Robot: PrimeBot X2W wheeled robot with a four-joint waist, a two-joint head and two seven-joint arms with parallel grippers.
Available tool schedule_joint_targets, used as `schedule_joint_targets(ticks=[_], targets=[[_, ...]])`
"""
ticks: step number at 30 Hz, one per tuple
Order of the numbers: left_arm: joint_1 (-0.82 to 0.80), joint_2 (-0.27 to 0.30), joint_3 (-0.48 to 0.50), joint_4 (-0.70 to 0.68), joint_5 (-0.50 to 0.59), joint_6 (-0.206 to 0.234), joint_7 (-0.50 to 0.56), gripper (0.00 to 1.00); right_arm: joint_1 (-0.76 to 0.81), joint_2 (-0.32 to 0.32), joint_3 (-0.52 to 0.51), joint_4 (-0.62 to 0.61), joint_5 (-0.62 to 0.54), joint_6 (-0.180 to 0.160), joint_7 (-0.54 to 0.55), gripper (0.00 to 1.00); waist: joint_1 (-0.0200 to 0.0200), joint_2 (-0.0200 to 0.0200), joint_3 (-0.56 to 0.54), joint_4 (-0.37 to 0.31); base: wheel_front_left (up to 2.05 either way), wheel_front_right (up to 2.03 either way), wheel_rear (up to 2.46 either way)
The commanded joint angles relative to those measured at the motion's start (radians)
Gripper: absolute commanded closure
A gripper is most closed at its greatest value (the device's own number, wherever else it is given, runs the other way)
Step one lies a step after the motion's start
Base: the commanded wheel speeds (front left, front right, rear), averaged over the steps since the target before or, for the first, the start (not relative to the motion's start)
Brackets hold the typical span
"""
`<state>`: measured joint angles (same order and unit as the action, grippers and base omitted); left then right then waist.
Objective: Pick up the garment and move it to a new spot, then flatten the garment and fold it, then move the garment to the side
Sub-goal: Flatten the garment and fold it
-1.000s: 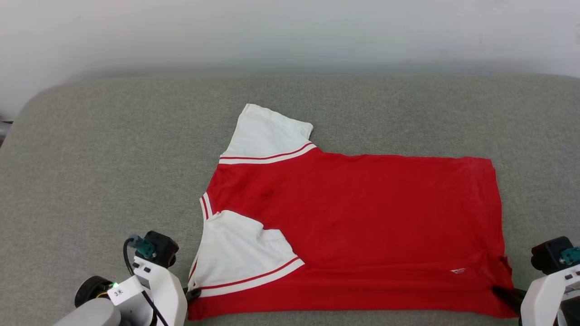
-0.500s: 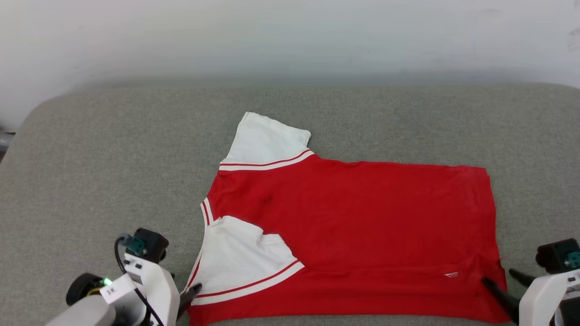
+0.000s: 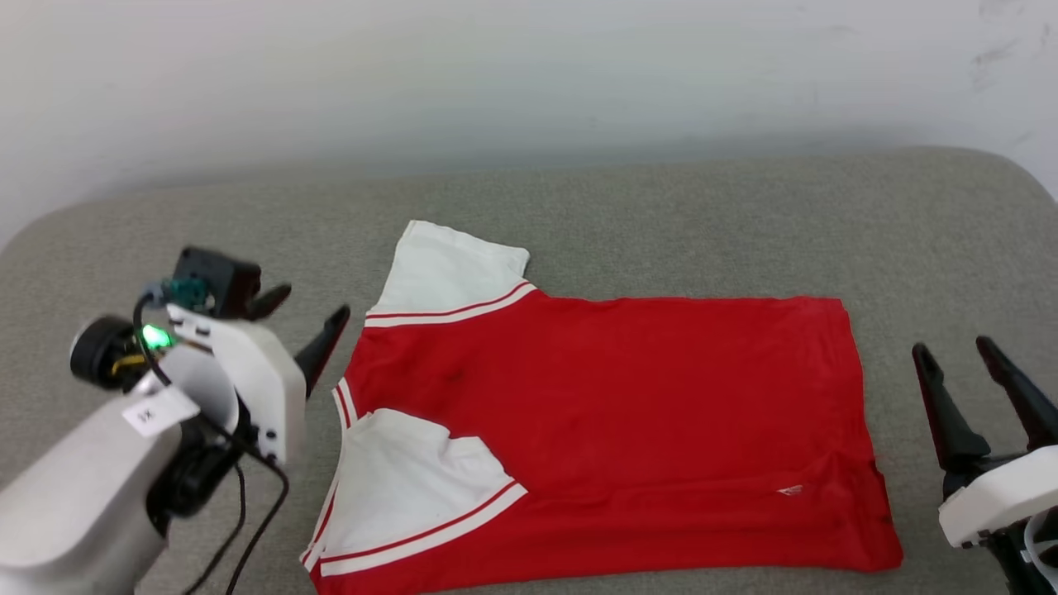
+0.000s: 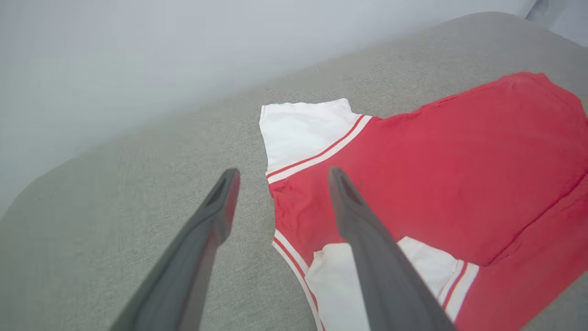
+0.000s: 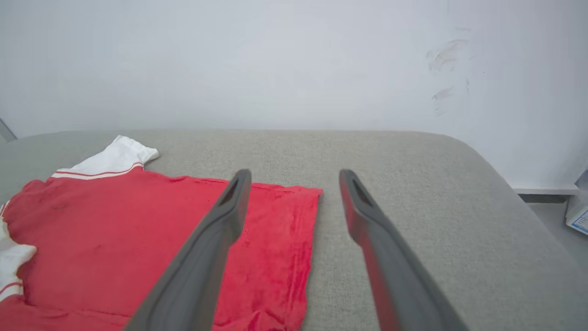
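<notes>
Red jersey T-shirt spread at grey cushion's front edge, left gripper and right gripper gaping empty; it could be dragged off by clumsy regrasping.

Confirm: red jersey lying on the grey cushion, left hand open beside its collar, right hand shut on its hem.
Wrong on the right hand: the right wrist view shows it open, off the hem. The red jersey does lie on the grey cushion, left hand open beside its collar.
</notes>
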<state>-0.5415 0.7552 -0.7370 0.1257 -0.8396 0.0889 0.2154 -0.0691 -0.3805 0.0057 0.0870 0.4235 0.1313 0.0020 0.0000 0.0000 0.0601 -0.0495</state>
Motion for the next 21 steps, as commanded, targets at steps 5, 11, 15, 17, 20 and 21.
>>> schedule_joint_targets(ticks=[5,11,15,17,20,21], targets=[[-0.156,-0.03,0.03,0.06,0.028,-0.029,-0.013,0.0,0.017,0.114,-0.048,-0.122,-0.068,-0.001,-0.063,0.0,0.0,0.0,0.073,-0.05,0.0,0.0,0.0],[-0.327,-0.062,0.036,0.169,0.018,-0.09,0.063,0.0,0.022,0.174,-0.034,-0.224,-0.114,-0.001,-0.079,0.0,0.0,0.0,0.171,-0.093,0.0,0.0,0.0],[-0.447,-0.074,0.018,0.267,0.008,-0.132,0.183,0.0,0.001,0.193,-0.025,-0.263,-0.128,-0.001,-0.092,0.0,0.0,0.0,0.239,-0.115,0.0,0.0,0.0],[-0.506,-0.086,0.009,0.31,0.0,-0.149,0.245,0.0,-0.013,0.195,-0.02,-0.27,-0.135,-0.001,-0.092,0.0,0.0,0.0,0.27,-0.124,0.0,0.0,0.0],[-0.58,-0.105,0.001,0.373,-0.025,-0.167,0.338,0.0,-0.026,0.193,-0.016,-0.275,-0.139,-0.001,-0.093,0.0,0.0,0.0,0.312,-0.134,0.0,0.0,0.0],[-0.603,-0.107,-0.004,0.393,-0.029,-0.171,0.368,0.0,-0.034,0.191,-0.013,-0.275,-0.139,-0.001,-0.094,0.0,0.0,0.0,0.324,-0.138,0.0,0.0,0.0]])
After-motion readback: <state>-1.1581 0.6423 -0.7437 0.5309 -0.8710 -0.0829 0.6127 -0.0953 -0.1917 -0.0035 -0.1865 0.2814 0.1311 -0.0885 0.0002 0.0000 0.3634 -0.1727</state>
